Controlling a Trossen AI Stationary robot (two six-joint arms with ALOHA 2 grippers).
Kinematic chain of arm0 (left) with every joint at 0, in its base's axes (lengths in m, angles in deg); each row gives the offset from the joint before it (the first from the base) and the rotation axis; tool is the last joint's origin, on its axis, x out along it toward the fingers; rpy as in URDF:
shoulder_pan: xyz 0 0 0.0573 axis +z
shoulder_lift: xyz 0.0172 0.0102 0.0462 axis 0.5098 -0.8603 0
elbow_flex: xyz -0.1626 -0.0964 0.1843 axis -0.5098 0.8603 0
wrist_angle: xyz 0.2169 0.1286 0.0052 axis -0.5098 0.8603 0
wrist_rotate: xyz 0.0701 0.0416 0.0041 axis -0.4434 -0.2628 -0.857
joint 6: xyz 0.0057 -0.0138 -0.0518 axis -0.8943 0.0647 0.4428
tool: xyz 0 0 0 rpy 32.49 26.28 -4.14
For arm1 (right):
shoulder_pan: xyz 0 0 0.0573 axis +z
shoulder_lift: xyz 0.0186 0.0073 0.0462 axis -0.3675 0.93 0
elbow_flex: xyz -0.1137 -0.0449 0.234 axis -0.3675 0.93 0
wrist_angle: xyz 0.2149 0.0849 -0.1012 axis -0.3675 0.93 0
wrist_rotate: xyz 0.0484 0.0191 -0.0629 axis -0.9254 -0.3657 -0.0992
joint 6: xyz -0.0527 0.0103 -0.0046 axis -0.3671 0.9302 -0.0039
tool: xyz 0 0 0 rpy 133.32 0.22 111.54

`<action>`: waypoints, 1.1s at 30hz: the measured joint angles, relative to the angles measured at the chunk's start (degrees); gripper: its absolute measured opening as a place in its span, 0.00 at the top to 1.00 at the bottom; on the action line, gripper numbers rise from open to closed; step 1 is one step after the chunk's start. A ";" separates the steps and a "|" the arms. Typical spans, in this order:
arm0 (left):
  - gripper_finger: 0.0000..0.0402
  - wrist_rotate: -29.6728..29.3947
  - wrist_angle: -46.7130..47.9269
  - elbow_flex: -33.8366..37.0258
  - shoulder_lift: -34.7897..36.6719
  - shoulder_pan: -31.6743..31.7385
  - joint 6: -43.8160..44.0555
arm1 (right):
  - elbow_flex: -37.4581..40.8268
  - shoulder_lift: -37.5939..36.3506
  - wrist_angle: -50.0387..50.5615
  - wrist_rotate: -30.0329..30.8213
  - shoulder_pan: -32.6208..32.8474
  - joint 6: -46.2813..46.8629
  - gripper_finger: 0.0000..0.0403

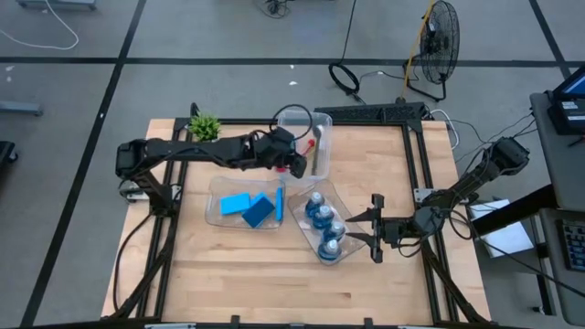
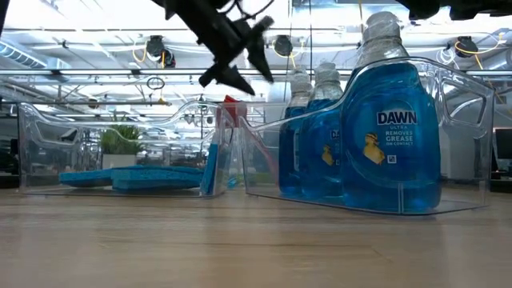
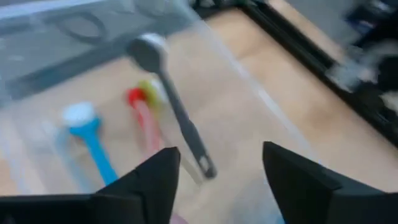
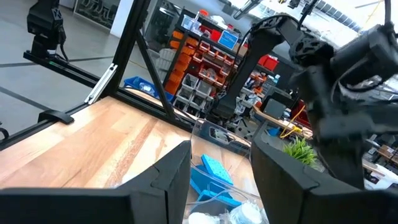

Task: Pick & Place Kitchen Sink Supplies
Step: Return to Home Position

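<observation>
Left gripper (image 1: 299, 163) hangs over the clear brush bin (image 1: 324, 128) at the far side of the table (image 1: 228, 274), fingers spread and empty. Grey brush (image 3: 177, 121), red brush (image 3: 142, 115), light-blue brush (image 3: 90, 134) and yellow-green brush (image 3: 151, 91) lie inside that bin. Right gripper (image 1: 376, 228), fingers likewise spread and empty, sits just beside the bottles (image 1: 324, 224) in their bin (image 1: 298, 215); the sponges (image 1: 251, 207) lie in the neighbouring bin (image 1: 219, 196)

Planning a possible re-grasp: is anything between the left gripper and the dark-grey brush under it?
Nothing visible does. The open left gripper hangs above the dark-grey brush, which lies uncovered in the clear bin.
</observation>
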 joint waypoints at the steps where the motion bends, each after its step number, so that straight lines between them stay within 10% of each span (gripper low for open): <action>1: 0.40 2.45 0.26 0.01 0.65 0.00 -0.72 | 0.00 0.00 0.00 0.00 0.00 0.02 0.62; 12: 0.24 33.65 20.43 -0.11 16.77 -2.05 -21.21 | 0.00 0.00 -0.49 0.04 0.49 1.62 0.62; 18: 0.21 21.64 20.61 6.67 30.28 -9.75 -25.67 | 0.00 -0.32 -5.28 0.04 2.88 -1.70 0.62; 26: 0.20 26.75 -4.92 40.46 57.38 -10.34 -29.10 | 0.07 -4.61 10.46 15.91 3.54 7.13 0.61; 33: 0.23 29.54 -15.38 60.28 79.27 -9.20 -27.95 | 0.04 -21.56 27.56 -6.97 -2.31 12.78 0.61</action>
